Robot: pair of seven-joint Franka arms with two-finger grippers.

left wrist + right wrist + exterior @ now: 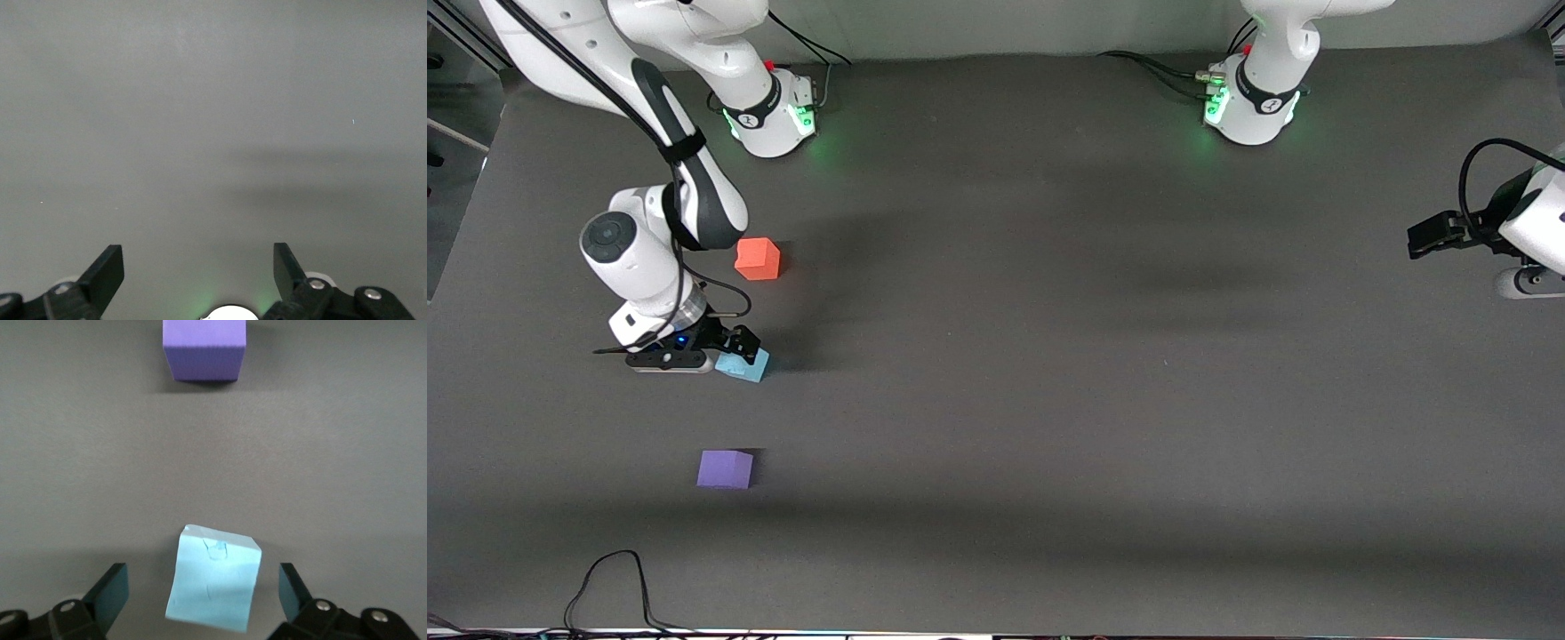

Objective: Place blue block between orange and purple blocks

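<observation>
The pale blue block [744,365] lies on the dark table, between the orange block [758,259] and the purple block [725,469]. The orange block is farther from the front camera and the purple one nearer. My right gripper [734,354] is low over the blue block. In the right wrist view the right gripper [200,590] is open, its fingers [110,590] apart on either side of the blue block [213,587] with gaps showing. The purple block [204,350] lies ahead of it. My left gripper [1424,238] waits open and empty at the left arm's end; it also shows in the left wrist view [199,267].
The dark grey table [1049,356] carries only the three blocks. The two arm bases [774,116] [1249,111] stand along the edge farthest from the front camera. A black cable [605,587] lies at the edge nearest it.
</observation>
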